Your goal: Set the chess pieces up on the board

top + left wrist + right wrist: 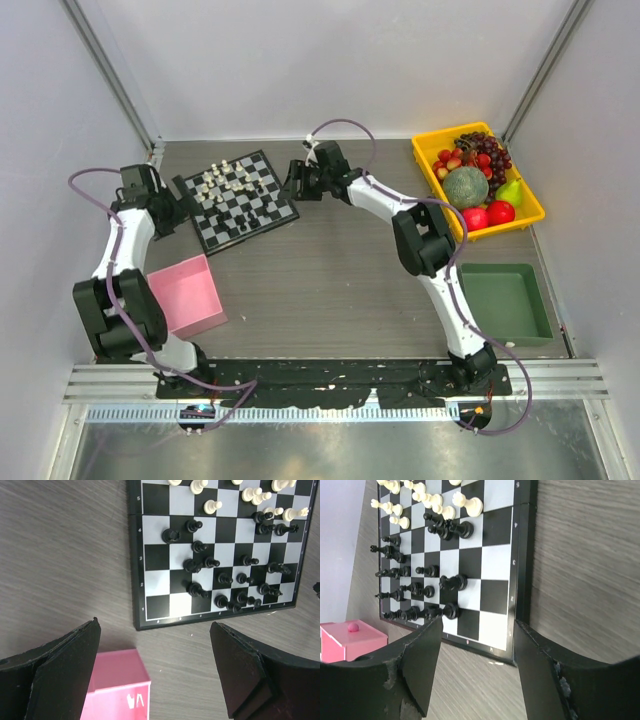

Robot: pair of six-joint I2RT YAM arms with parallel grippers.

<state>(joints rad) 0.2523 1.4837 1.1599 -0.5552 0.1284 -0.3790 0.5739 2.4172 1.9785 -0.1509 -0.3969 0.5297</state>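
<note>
The board (252,222) lies at the back left of the table, turned at an angle. White chess pieces (212,505) crowd its far rows and black chess pieces (200,546) are scattered over the near rows, all standing upright. My left gripper (183,205) hangs off the board's left edge. In the left wrist view it (155,625) is wide open and empty over bare table. My right gripper (293,182) is at the board's right side. In the right wrist view it (479,622) is open above the board's corner (512,647), close to a black piece (451,611), and holds nothing.
A pink box (187,293) stands just in front of the board, under the left arm, with a small pink ball (353,627) on it. A yellow tray (430,150) of fruit sits at the back right. In front of that is a green tray (505,300).
</note>
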